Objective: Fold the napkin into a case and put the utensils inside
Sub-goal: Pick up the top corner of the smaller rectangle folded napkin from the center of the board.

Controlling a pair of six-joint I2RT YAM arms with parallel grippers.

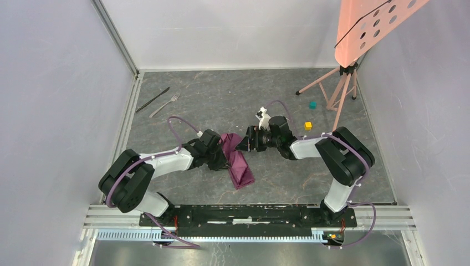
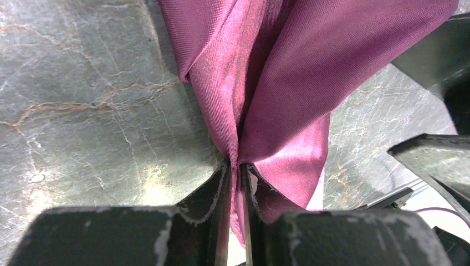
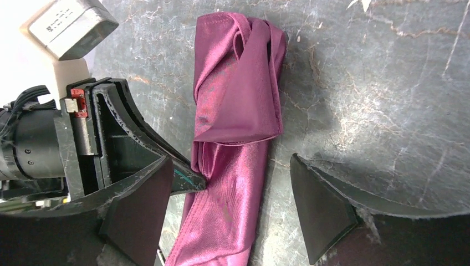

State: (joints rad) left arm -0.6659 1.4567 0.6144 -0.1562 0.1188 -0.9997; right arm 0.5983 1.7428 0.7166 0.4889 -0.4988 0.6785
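- Napkin (image 1: 239, 166) (image 2: 277, 83) (image 3: 238, 100): plum cloth, found just toward 6 o'clock from the centre of the table (image 1: 288, 183). It is bunched into a long creased roll and not flattened into a case.
- Left gripper (image 1: 221, 154) (image 2: 235, 169): the jaws are seen clamped on a gathered pleat of the cloth, with several layers pinched together.
- Right gripper (image 1: 245, 141) (image 3: 230, 160): the jaws are spread wide, one on each side of the roll, and nothing is held. Contact with the cloth cannot be confirmed.
- Fork (image 1: 164, 105) and knife (image 1: 153, 99): laid side by side at 10 o'clock, well apart from the cloth.
- Risk: the fabric looks slick, so the pleat may be pulled out of the left pinch if the cloth is dragged across the table.
- Risk: the layers are uneven, so the loose upper fold may be undone by any tug and the pouch opening lost.
- Risk: the two grippers are very near each other. If the right jaws are closed here, the left gripper may be struck or caught along with the cloth.
- Risk: with no flat pocket formed, the utensils would likely slide out when inserted.
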